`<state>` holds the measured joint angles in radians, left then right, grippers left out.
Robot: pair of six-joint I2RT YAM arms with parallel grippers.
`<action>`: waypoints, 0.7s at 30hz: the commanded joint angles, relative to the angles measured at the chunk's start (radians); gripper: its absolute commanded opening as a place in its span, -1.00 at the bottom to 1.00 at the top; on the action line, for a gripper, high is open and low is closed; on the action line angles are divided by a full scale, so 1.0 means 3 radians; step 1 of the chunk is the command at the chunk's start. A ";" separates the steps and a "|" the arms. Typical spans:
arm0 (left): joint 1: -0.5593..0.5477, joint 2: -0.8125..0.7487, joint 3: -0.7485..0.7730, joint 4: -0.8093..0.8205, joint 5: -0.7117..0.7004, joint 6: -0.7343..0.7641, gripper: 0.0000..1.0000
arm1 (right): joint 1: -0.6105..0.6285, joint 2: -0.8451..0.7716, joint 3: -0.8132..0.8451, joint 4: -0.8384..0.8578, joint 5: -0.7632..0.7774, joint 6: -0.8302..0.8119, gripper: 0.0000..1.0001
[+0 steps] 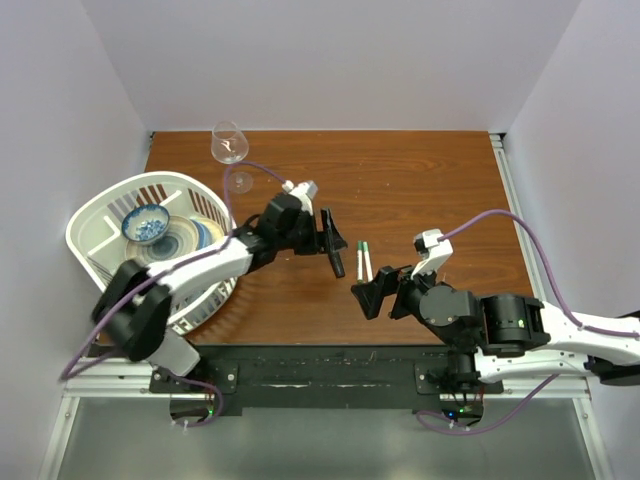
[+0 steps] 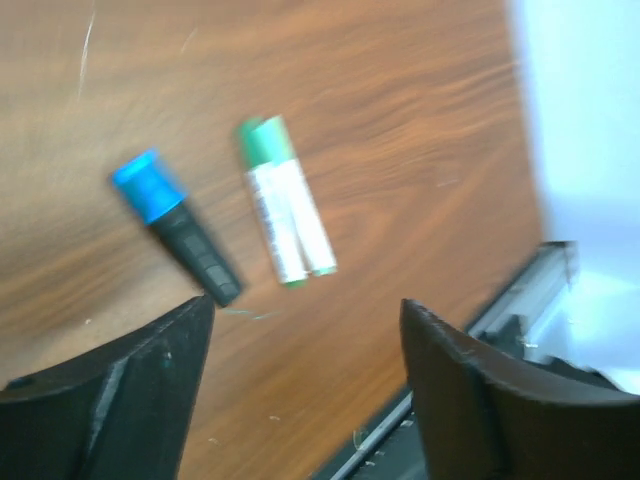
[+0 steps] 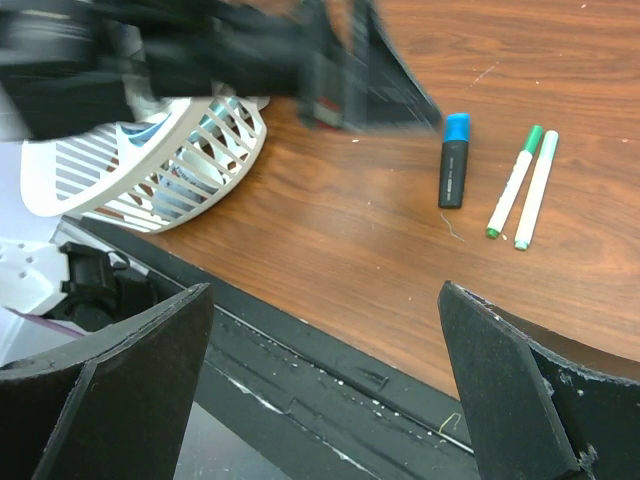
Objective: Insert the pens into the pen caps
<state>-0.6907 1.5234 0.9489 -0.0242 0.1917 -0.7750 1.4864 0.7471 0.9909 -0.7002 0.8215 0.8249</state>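
Pens (image 2: pixel 290 225) of this kind look light, stiff and smooth, and are likely to roll or skid on the wood surface (image 1: pixel 420 190). The safest hold is probably a pinch across the middle of the barrel, clear of the small caps. The left end effector (image 2: pixel 305 303) hangs with its fingers spread wide and nothing between them. A blue-capped black marker (image 2: pixel 178 228) lies just ahead and to the left of its gap. The two white pens lie straight ahead of the gap, side by side and touching, with their green caps (image 2: pixel 265 142) pointing away. All three appear already capped. The right end effector (image 3: pixel 325 290) is also spread wide and empty. The marker and pens lie ahead of it and off to its right, well apart from it, and a white basket (image 3: pixel 150 160) lies ahead to its left.
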 commanded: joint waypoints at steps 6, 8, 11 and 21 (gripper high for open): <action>-0.0019 -0.1590 -0.0248 -0.0200 -0.0117 0.0548 1.00 | 0.0005 0.0020 0.0036 -0.0039 0.0289 0.0124 0.97; -0.0019 -0.1902 -0.0340 -0.0221 -0.0117 0.0614 1.00 | 0.0010 0.0010 0.0011 -0.0023 0.0299 0.0119 0.97; -0.0019 -0.2280 -0.0483 -0.0206 -0.0041 0.0721 1.00 | 0.0005 -0.0036 -0.0030 0.0007 0.0329 0.0144 0.97; -0.0014 -0.3099 -0.0918 0.0152 0.0174 0.0707 1.00 | 0.0010 -0.0179 -0.0179 0.0350 0.0340 0.0063 0.97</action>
<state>-0.6907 0.6495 0.7048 -0.0601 0.2188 -0.5869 1.4864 0.7052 0.9409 -0.6727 0.8684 0.8352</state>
